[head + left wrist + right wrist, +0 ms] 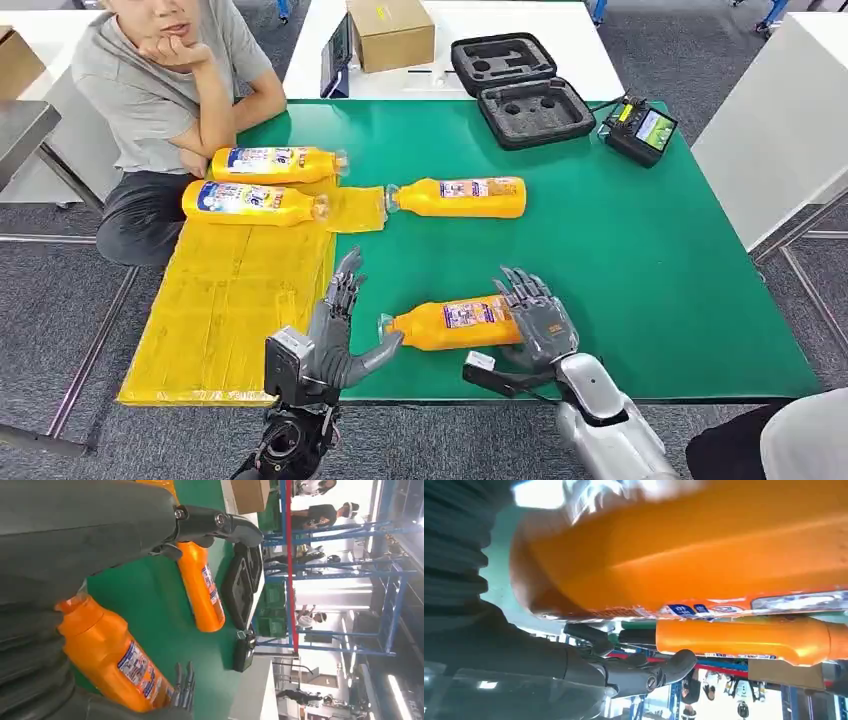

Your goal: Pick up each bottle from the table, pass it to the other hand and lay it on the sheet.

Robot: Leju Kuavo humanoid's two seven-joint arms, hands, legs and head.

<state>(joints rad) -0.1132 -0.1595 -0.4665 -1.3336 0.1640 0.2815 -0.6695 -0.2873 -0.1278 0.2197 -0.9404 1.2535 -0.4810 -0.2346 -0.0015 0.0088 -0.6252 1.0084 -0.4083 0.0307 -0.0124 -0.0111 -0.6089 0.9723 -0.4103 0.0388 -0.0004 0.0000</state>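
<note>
An orange bottle [455,323] [120,665] [704,550] lies crosswise near the green table's front edge, cap toward the yellow sheet [230,300]. My right hand [535,318] [524,670] is at its base, fingers [184,682] straight behind it and the thumb apart on the near side. My left hand [340,330] [75,530] is spread at the cap end, its thumb just below the neck. The bottle is on the table. A second bottle [465,197] [202,590] [744,637] lies farther back. Two more bottles [275,163] [250,201] lie on the sheet's far end.
A person [170,90] sits at the far left corner, an elbow on the table near the sheet. At the back are an open black foam case [520,90], a cardboard box [390,32] and a handheld device [642,130]. Green table [650,280] stretches to the right.
</note>
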